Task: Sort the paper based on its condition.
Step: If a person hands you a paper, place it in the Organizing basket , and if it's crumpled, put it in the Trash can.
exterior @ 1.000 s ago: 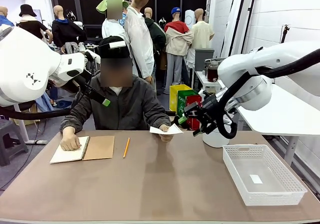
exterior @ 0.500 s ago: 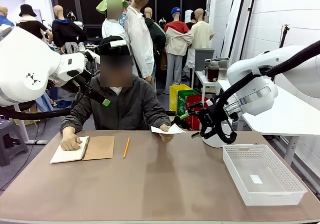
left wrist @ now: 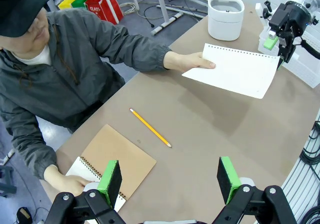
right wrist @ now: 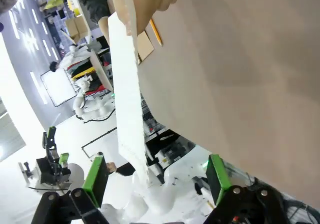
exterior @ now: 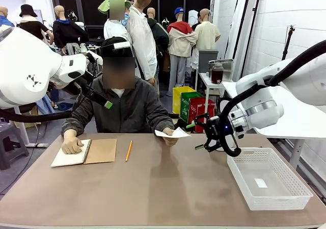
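While pinched at one edge by person's hand [left wrist: 190, 61], paper [left wrist: 235, 74] held flat, clear above far side of desk [left wrist: 210, 129]. Right gripper [exterior: 195, 136] just beside free edge of sheet, jaws wide apart, clamped on nothing. Left gripper [left wrist: 168, 180] high over desk, jaws apart, above notebook [left wrist: 120, 161] and pencil [left wrist: 150, 127]. White basket [exterior: 270, 180] on desk's right side.

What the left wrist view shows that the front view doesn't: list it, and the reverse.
Left wrist view: the left gripper, open, and the punched holes along the edge of the paper. Front view: a small white slip in the basket. Both: the person's hand holding the paper out, the open right gripper near it, the pencil, the notebook.
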{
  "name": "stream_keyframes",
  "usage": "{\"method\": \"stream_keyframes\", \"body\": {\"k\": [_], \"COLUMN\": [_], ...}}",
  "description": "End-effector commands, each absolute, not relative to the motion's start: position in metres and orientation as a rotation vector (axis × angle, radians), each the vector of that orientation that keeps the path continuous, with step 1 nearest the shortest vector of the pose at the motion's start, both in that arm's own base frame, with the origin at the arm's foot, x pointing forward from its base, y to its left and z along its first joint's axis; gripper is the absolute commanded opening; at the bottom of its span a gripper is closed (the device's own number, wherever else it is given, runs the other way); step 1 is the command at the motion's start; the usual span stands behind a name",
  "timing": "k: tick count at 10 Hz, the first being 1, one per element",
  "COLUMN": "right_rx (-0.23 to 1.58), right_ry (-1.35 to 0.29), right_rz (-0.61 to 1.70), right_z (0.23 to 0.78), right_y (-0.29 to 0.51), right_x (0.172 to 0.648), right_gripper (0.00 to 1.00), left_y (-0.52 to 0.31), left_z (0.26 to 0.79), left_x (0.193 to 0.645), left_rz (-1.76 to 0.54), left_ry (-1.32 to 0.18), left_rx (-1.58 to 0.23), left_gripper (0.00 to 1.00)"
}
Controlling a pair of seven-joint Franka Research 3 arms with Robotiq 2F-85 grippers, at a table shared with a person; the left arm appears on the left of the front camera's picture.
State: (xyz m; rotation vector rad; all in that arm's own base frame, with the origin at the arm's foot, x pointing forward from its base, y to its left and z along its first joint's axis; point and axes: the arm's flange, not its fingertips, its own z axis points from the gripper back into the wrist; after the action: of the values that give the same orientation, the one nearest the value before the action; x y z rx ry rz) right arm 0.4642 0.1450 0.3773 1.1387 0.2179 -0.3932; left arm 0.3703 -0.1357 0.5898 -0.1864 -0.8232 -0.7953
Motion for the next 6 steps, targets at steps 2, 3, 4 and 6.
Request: {"method": "stream_keyframes", "body": {"k": [2, 3, 4, 6], "right_rx": [1.290, 1.314, 1.345, 1.384], "right_ry": [0.307, 0.328, 0.350, 0.373], "right_rz": [-0.423, -0.435, -0.445, -0.440], "right_z": [0.355, 0.349, 0.342, 0.331], "right_y": [0.146, 0.145, 0.143, 0.139], "right_x": [0.477, 0.477, 0.479, 0.483], "right_gripper": [1.00, 1.00, 1.00, 1.00], "left_y": [-0.135, -0.135, -0.135, -0.135], "left_z": [0.590, 0.590, 0.590, 0.590], "left_x": [0.370, 0.370, 0.370, 0.370], "left_rz": [-0.780, -0.780, -0.780, -0.780], "left_ry": [-0.821, -0.821, -0.821, -0.821], "left_rx": [-0.188, -0.188, -0.188, -0.188], "left_gripper": [1.00, 1.00, 1.00, 1.00]}}
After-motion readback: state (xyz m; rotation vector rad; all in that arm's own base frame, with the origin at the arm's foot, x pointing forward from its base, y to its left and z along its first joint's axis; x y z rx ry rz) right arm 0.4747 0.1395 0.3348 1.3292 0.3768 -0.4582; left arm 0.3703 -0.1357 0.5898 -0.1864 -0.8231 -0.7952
